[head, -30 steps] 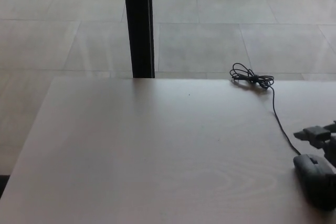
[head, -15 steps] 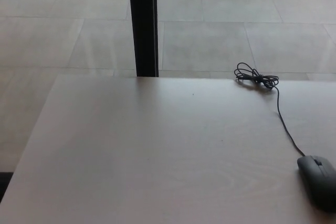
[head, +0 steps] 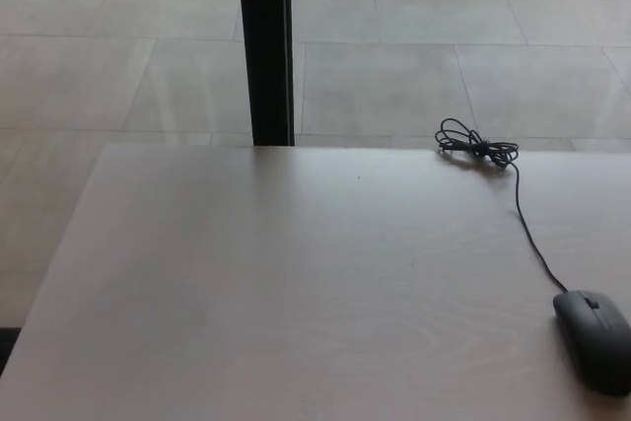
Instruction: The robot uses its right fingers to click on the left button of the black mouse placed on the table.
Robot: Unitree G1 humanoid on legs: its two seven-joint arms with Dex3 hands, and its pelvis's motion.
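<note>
The black mouse point(head: 594, 340) lies on the worktop point(head: 296, 283) at the near right corner of the head view, close to the right edge of the frame. Its narrow front end points away from the robot and slightly to the left, and a small scroll wheel shows on its top near that end. The whole body rests flat on the surface; the lower right part runs close to the frame border.

A thin black cable point(head: 527, 234) leaves the front of the mouse and runs away across the worktop toward the far edge. There it ends in a loosely tied bundle of loops point(head: 475, 145), which lies on the surface just beside the far edge, well apart from the mouse.

The worktop is pale with a faint wood grain. Its left edge runs diagonally from the far left to the near left corner. Beyond the far edge a dark upright post point(head: 264, 46) stands on a floor of large pale tiles point(head: 118, 46).

Neither hand of the robot appears in the view, so the state of the fingers on either side cannot be reported. Nothing touches the mouse; both its buttons are uncovered.
</note>
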